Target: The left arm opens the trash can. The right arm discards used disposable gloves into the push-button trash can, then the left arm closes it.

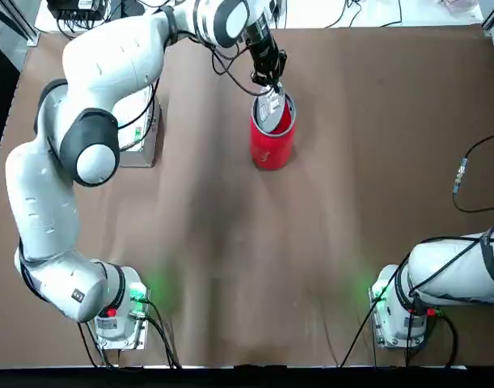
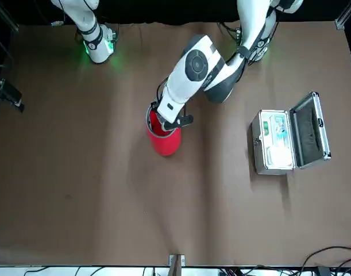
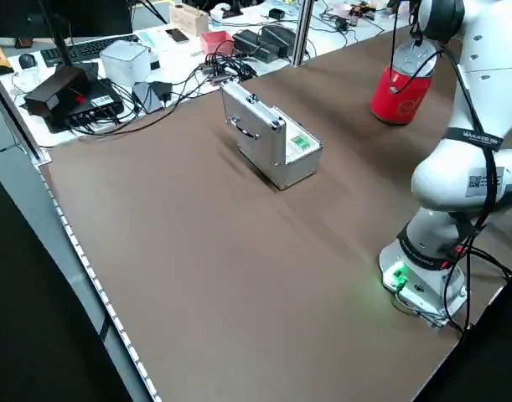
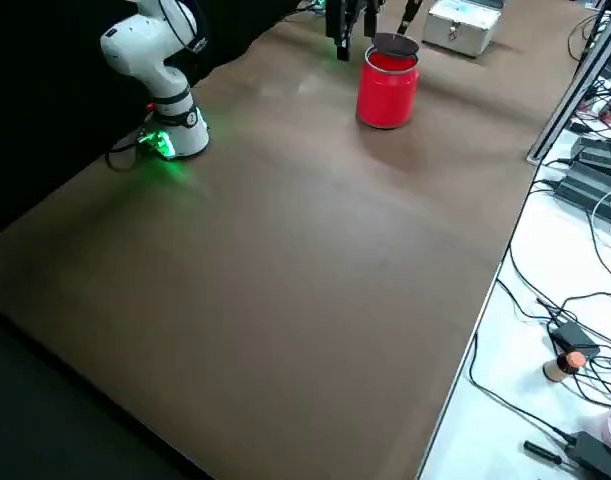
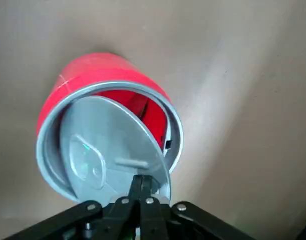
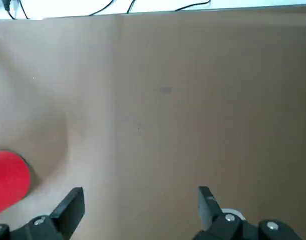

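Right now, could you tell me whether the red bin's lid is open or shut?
Partly open: the lid tilts inside the red bin's rim, showing red inner wall beyond it. The left gripper, fingers together, is at the lid's edge.

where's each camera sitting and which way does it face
Top: overhead, bases at bottom; left gripper at trash can.
Front: across table; can, silver case.
Left side: case, left arm.
Right side: can, right base.
Left wrist: shut fingers over tilted lid.
Right wrist: open right gripper, table, part of can.
All share the can, right wrist only part of it.
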Robot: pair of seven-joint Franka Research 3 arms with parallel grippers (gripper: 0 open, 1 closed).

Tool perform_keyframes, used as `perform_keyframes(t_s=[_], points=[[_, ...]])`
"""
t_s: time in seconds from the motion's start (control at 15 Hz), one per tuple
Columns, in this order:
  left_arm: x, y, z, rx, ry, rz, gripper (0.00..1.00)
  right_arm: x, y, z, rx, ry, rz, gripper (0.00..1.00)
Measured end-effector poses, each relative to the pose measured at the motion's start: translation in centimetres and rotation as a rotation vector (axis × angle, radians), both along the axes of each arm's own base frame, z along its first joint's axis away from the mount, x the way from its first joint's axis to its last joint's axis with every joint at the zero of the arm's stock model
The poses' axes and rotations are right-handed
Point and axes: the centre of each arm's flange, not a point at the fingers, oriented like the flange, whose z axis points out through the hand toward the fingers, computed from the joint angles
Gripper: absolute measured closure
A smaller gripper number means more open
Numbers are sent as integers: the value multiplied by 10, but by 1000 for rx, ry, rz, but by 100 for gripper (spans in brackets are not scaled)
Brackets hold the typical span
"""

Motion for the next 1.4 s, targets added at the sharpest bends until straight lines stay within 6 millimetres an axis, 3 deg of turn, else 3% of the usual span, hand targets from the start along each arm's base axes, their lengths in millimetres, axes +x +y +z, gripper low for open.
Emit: perform_keyframes(t_s=[0.27, 0.8, 1.4], points=[[-4, -6, -8, 7, -4, -10, 99, -1, -7, 10, -2, -19, -12, 0], [-10, -23, -28, 5, -32, -20, 99, -11, -36, 3, -11, 54, -10, 0], [-14, -31, -43, 14, -35, -19, 99, -13, -36, 1, -13, 74, -6, 0]])
